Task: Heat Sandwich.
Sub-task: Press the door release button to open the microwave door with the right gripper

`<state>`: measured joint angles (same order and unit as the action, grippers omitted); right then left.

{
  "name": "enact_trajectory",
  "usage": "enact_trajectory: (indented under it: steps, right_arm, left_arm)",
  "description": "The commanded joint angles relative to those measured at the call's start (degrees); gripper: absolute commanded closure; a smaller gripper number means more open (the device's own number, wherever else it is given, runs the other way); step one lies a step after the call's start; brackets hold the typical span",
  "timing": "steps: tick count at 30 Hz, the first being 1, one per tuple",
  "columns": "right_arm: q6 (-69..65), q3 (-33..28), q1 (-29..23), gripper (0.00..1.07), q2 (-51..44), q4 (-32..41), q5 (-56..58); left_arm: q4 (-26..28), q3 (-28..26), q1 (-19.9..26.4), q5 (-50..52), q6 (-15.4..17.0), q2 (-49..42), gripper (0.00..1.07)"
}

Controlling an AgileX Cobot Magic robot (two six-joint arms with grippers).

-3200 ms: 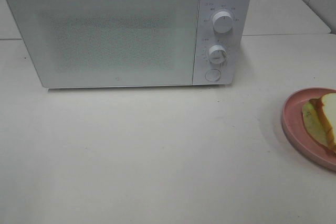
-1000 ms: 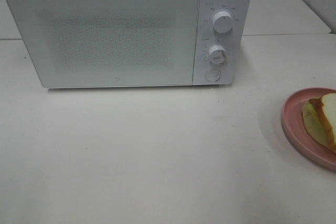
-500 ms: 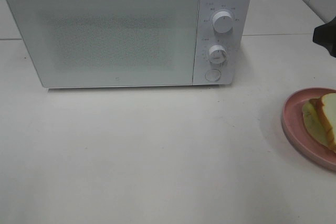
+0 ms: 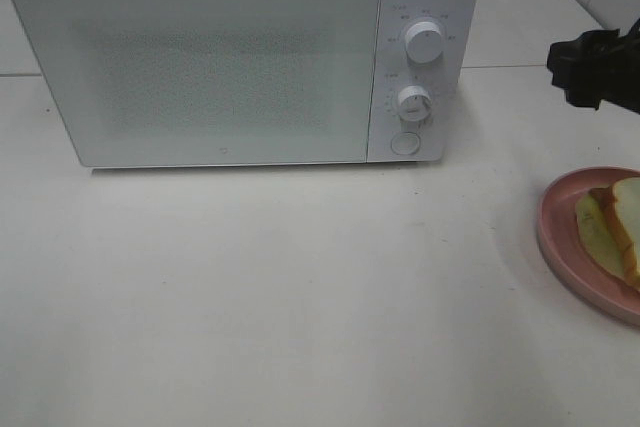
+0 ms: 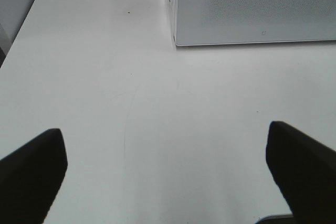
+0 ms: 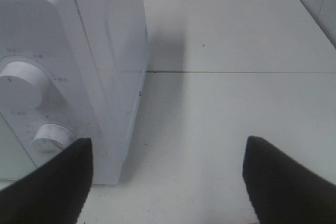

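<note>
Left fingers (image 5: 31,171) spread wide, empty, parked over counter (image 5: 157,77). Sandwich (image 4: 615,232) noted on pink plate (image 4: 548,217), 4 o'clock, staged for loading. Right fingers (image 4: 580,67) parted, empty, 2 o'clock, beside microwave (image 4: 245,57), shut; opening judged required first.

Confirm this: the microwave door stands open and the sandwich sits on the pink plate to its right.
No: the microwave door is shut, as the exterior high view shows. The sandwich does sit on the pink plate to its right.
</note>
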<state>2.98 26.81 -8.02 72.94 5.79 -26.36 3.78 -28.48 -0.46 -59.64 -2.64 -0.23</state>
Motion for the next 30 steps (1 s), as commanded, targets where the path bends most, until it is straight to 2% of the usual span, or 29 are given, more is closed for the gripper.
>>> enact_trajectory:
  steps: [1,4,5,9,12,14,15,18,19,22,27,30]
  right_arm:
    - [5.8,-1.7,-3.4,0.31,1.4,5.6,-6.8]
    - [8.1,-2.5,-5.7,0.31,2.5,9.0,-9.6]
    - [10.3,-3.0,-7.8,0.31,3.4,12.5,-12.3]
    - [13.2,-3.7,-11.0,0.31,4.8,16.6,-15.9]
    - [16.7,-3.8,-16.3,0.31,7.6,22.2,-19.9]
    - [17.2,-3.8,-17.4,0.31,8.1,23.4,-20.9]
    - [18.4,-3.8,-20.2,0.31,9.6,26.5,-23.4]
    - [19.3,-3.8,-22.6,0.31,11.0,29.7,-26.0]
    - [19.8,-3.8,-25.3,0.31,12.5,32.3,-28.0]
    - [19.8,-3.8,-29.2,0.31,15.1,35.6,-30.9]
    - [19.8,-3.8,-31.9,0.31,17.2,38.3,-32.7]
    - [19.8,-3.8,-35.4,0.31,20.0,42.0,-35.0]
  left_arm:
    - [-0.1,0.1,-0.2,0.2,0.2,-1.5,0.09]
    - [-0.1,0.1,-0.2,0.2,0.2,-1.5,0.09]
    - [-0.1,0.1,-0.2,0.2,0.2,-1.5,0.09]
    - [-0.1,0.1,-0.2,0.2,0.2,-1.5,0.09]
    - [-0.1,0.1,-0.2,0.2,0.2,-1.5,0.09]
    - [-0.1,0.1,-0.2,0.2,0.2,-1.5,0.09]
    - [-0.1,0.1,-0.2,0.2,0.2,-1.5,0.09]
    - [-0.1,0.1,-0.2,0.2,0.2,-1.5,0.09]
    - [-0.1,0.1,-0.2,0.2,0.2,-1.5,0.09]
    - [-0.1,0.1,-0.2,0.2,0.2,-1.5,0.09]
    - [-0.1,0.1,-0.2,0.2,0.2,-1.5,0.09]
    - [-0.1,0.1,-0.2,0.2,0.2,-1.5,0.09]
